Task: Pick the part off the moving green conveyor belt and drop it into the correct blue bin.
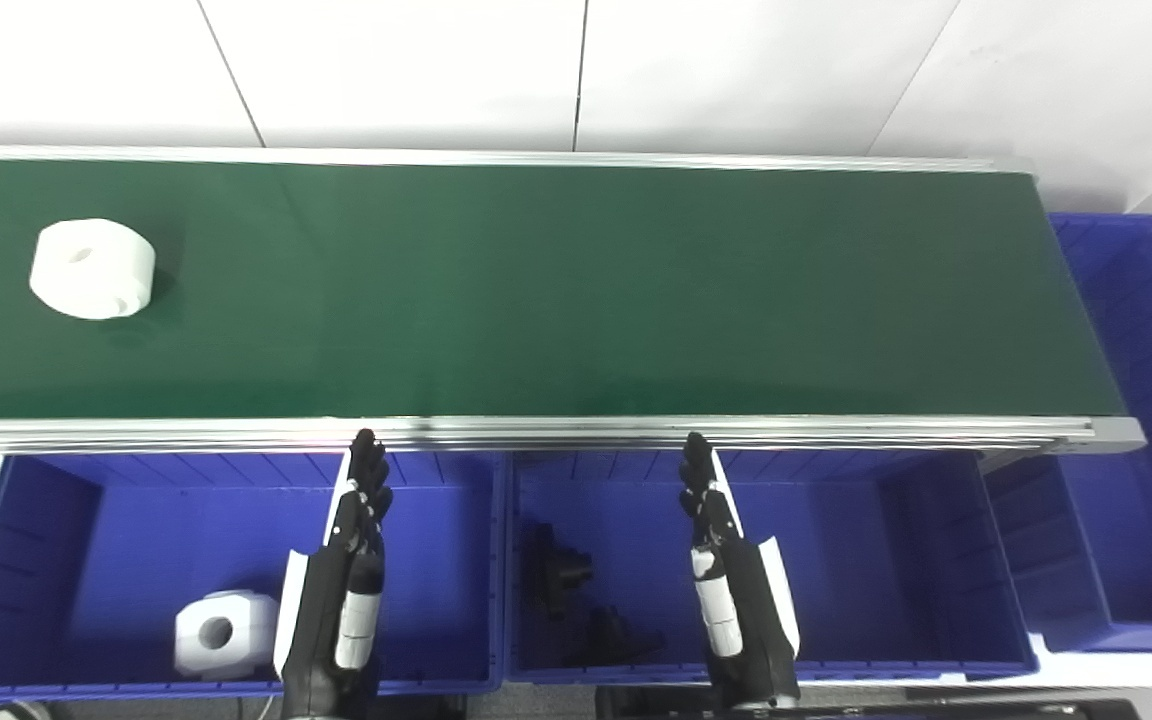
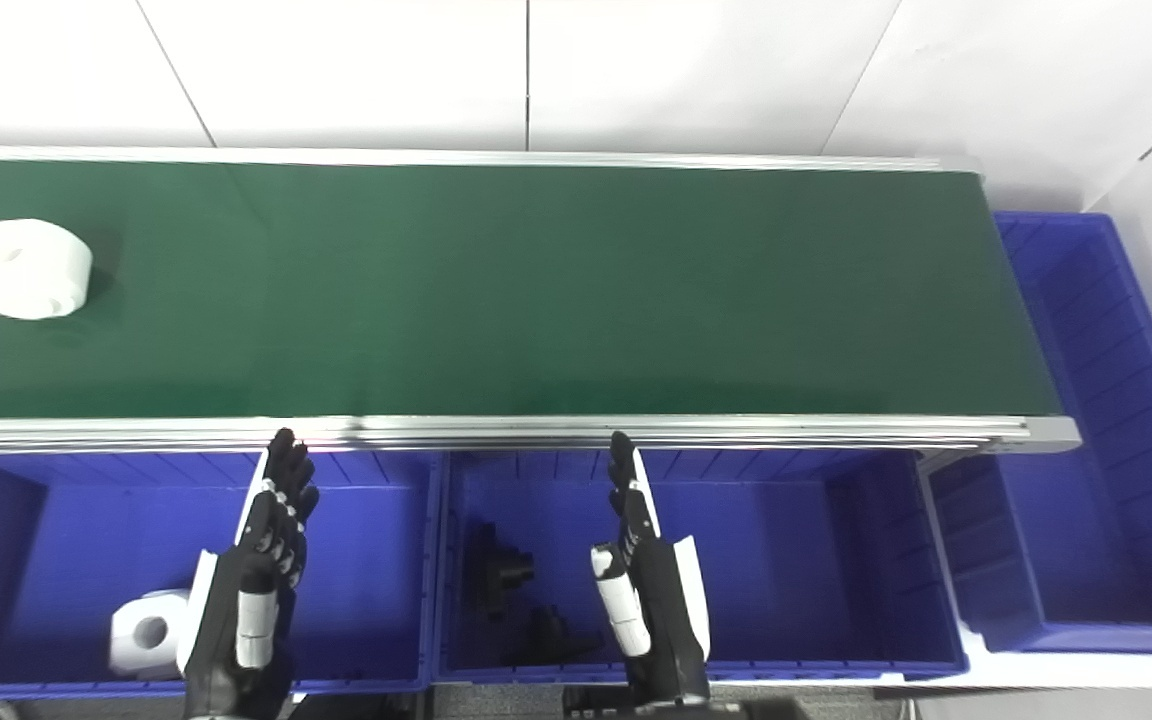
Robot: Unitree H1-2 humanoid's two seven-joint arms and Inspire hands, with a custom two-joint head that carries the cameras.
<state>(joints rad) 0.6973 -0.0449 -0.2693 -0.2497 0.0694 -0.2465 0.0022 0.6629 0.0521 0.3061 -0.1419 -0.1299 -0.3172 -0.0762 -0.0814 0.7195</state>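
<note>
White tiled wall [image 1: 576, 70] behind

Both views are bright and evenly lit, apparently from overhead — the white wall [image 1: 576, 70] is close to washed out. The green belt [image 1: 576, 290] shows a soft pale sheen at mid-length and darkens toward its left end. The white part [image 1: 93, 268] casts a short, soft shadow to its right. Focus is mildly soft throughout; dark items in the middle bin [image 1: 766, 560] lose detail, and straight edges bow slightly.
</note>
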